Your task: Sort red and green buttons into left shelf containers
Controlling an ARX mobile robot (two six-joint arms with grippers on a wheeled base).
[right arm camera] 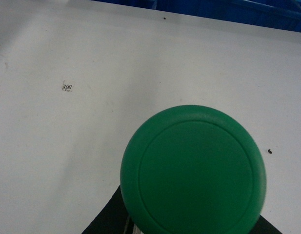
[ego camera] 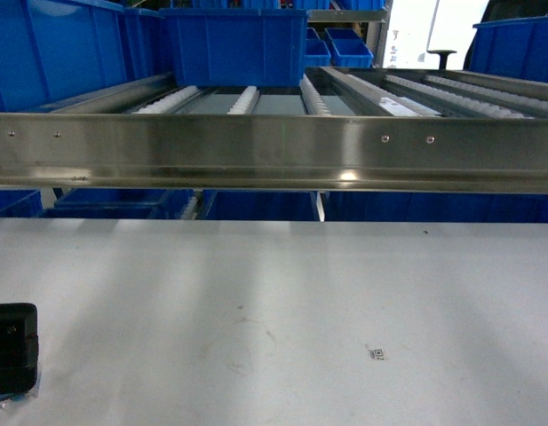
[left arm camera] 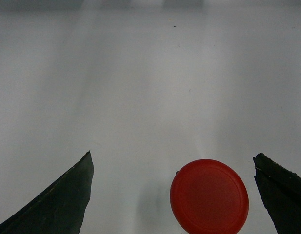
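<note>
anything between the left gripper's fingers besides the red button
No. In the left wrist view only the red button sits between the open left gripper fingers, nearer the right one; the rest is bare white table.

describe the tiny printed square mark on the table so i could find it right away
Start at the wide white table in front of the steel shelf rail. In the head view, look right of centre, low down: a tiny black-and-white code-like square. Unlike the faint scuffs nearby, it is crisp and printed.
</note>
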